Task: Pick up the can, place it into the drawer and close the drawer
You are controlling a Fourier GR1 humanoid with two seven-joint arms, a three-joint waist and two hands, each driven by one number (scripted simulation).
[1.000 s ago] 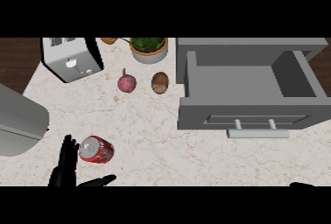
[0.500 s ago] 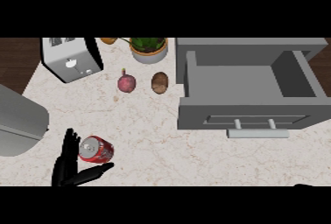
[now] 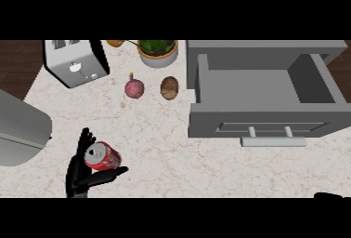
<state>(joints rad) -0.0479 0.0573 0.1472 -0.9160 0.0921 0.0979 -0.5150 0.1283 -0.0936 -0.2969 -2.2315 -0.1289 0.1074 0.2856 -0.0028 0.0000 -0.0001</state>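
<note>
Speckled counter (image 3: pixel 171 158) bears toaster (image 3: pixel 74 62), plant pot (image 3: pixel 159 52), onion (image 3: pixel 134 88), potato (image 3: pixel 169 88), can (image 3: pixel 101 156).

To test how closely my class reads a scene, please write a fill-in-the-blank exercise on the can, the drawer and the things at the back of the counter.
1. The red can sits on the counter by the robot's ____ hand.
2. The grey drawer is ____.
3. In the head view, the toaster stands to the ____ of the potted plant.
Missing words: left; open; left.
</note>
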